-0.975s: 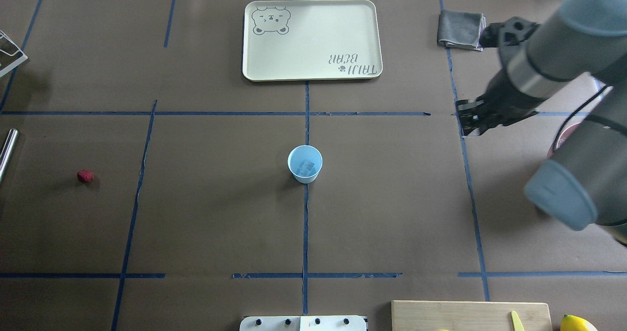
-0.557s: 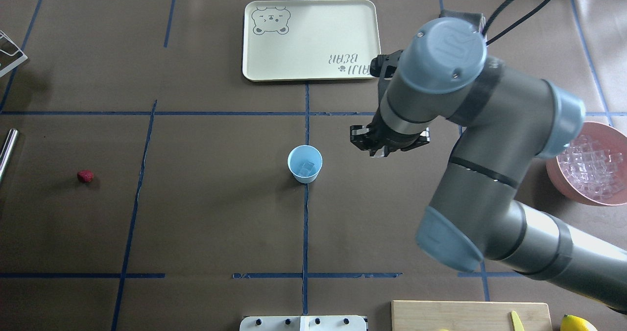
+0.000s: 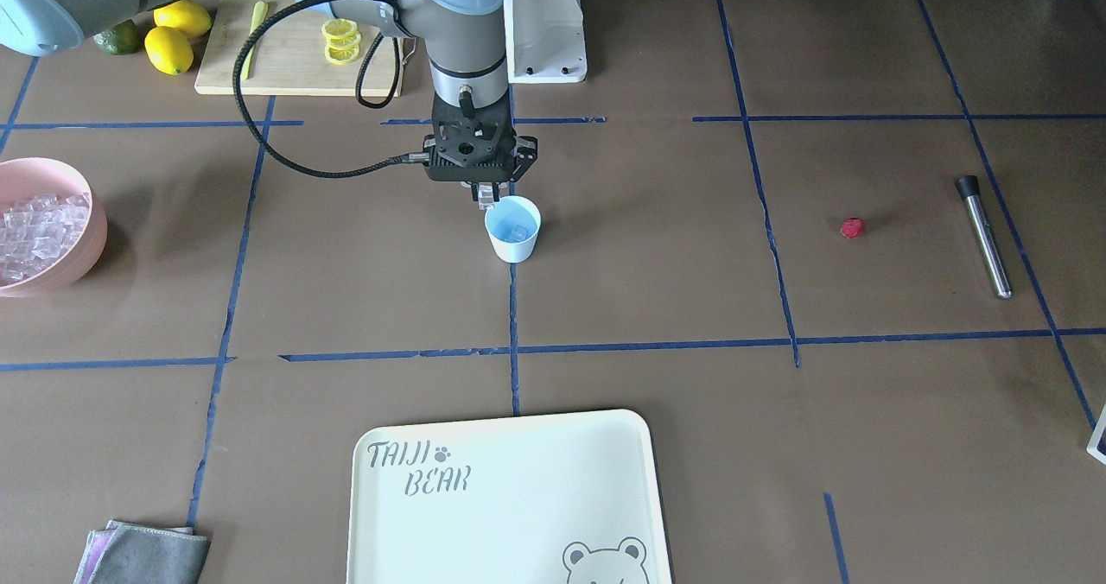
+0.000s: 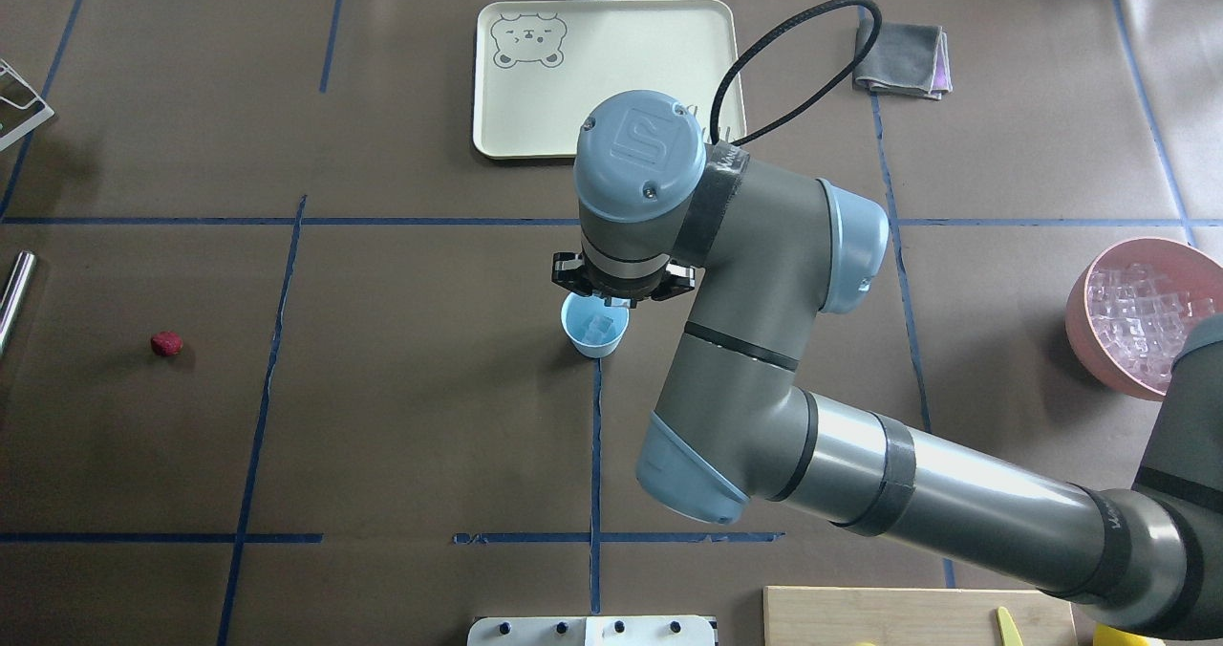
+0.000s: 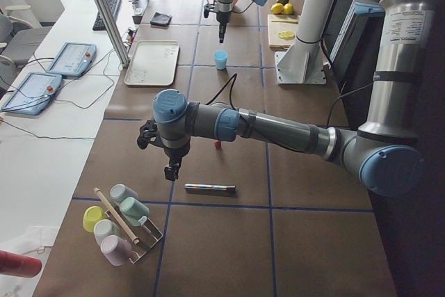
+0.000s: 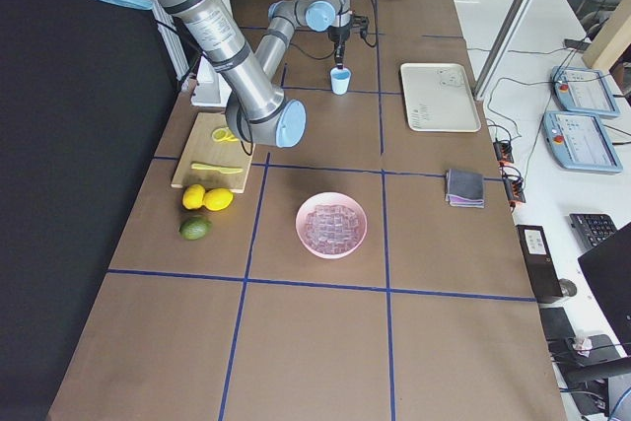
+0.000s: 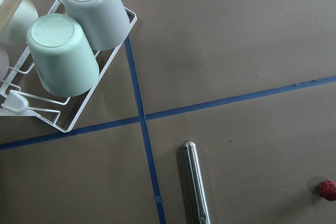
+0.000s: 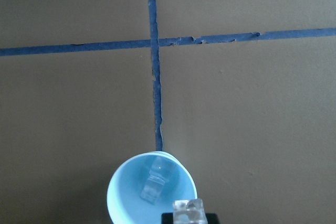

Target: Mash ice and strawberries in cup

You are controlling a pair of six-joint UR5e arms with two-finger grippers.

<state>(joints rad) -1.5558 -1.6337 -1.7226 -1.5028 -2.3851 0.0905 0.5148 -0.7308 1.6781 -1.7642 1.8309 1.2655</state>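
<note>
The light-blue cup (image 3: pixel 513 231) stands at the table's middle, also in the overhead view (image 4: pixel 594 329) and the right wrist view (image 8: pixel 131 203). One ice cube (image 8: pixel 155 181) lies inside it. My right gripper (image 3: pixel 486 193) hangs just above the cup's rim on the robot's side, shut on another ice cube (image 8: pixel 188 211). The strawberry (image 4: pixel 166 343) lies alone far to the left, also in the left wrist view (image 7: pixel 328 189). My left gripper (image 5: pixel 170 170) hovers near the strawberry and a metal muddler (image 7: pixel 197 182); I cannot tell if it is open or shut.
A pink bowl (image 4: pixel 1099 364) of ice sits at the right edge. A cream tray (image 4: pixel 611 82) and a grey cloth (image 4: pixel 901 56) are at the far side. A cutting board (image 3: pixel 285 57) with lemons is near the base. A cup rack (image 7: pixel 63 51) stands at the left end.
My right arm has swung left from the bowl side to above the cup, carrying an ice cube. The cup and the strawberry have not moved.
</note>
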